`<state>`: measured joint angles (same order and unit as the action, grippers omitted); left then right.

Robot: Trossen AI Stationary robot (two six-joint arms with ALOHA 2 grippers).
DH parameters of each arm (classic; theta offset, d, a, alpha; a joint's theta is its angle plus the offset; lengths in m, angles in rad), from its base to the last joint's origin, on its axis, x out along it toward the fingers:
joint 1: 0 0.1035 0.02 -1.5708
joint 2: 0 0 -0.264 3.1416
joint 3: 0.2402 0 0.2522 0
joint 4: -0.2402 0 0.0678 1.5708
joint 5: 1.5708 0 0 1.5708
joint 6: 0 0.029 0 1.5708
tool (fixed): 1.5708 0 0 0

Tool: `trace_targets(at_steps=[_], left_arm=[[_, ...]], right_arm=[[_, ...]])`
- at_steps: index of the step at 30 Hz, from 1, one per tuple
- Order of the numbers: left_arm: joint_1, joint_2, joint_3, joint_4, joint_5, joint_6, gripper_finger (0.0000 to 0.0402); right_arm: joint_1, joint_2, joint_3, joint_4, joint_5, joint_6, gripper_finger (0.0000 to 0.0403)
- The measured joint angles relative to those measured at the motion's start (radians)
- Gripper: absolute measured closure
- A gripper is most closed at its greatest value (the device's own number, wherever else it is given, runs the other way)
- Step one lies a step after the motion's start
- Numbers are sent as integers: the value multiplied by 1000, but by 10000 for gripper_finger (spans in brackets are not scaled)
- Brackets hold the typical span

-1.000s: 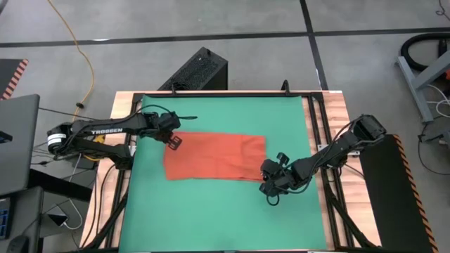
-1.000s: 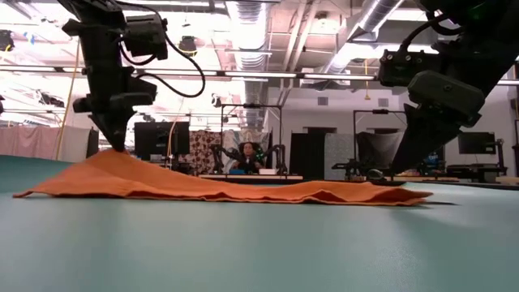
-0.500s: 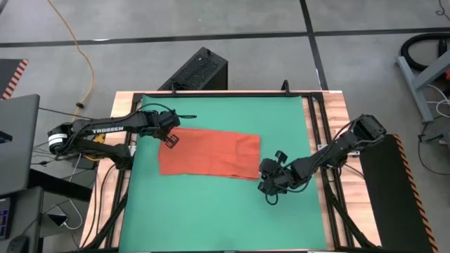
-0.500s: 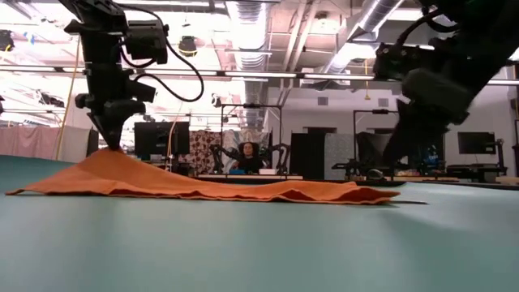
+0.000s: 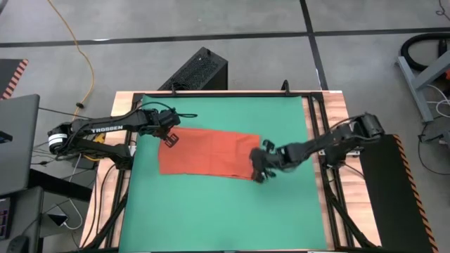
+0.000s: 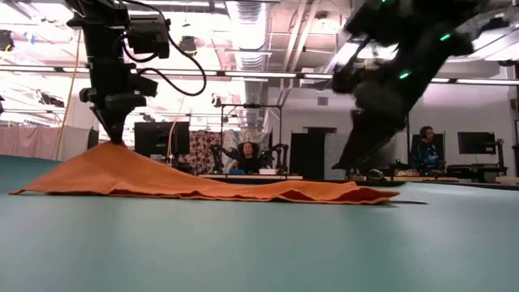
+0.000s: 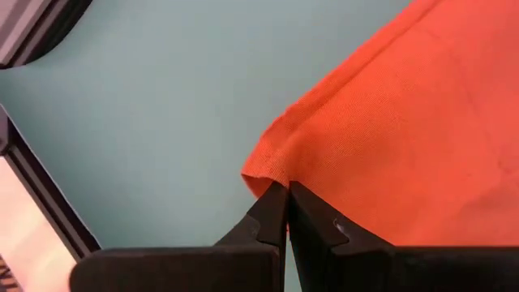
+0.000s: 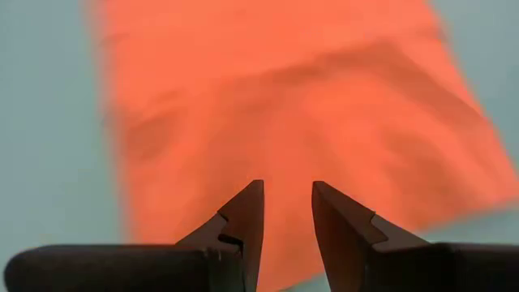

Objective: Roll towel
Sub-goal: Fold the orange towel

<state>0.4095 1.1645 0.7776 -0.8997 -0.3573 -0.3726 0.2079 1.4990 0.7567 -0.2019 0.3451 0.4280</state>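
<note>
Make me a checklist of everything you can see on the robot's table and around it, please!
Surface: green mat on a wooden table.
Job's things: orange-red towel lying mostly flat, not rolled; one corner is lifted into a peak.
Clutter: nothing seen on the mat besides the towel.
Grippers: left gripper has its jaws shut on the towel's lifted corner. Right gripper is at the towel's opposite end, jaws apart, holding nothing.
Cables: yellow cable on the floor; black wires along the left arm.
Surroundings: black box behind the table, laptop at the left; in the low view, people seated at desks far back.
</note>
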Motion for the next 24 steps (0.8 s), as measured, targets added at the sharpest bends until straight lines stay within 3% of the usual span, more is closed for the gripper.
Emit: trace_targets(at_steps=[9, 16, 24], left_arm=[[0, 0, 0, 0, -21, 44, 401], [0, 0, 0, 0, 3, 42, 401], [0, 0, -1, 1, 11, 39, 401]], right_arm=[[203, 57, 1, 11, 99, -62, 274], [244, 61, 5, -10, 224, -44, 256], [258, 63, 5, 29, 226, -54, 204]])
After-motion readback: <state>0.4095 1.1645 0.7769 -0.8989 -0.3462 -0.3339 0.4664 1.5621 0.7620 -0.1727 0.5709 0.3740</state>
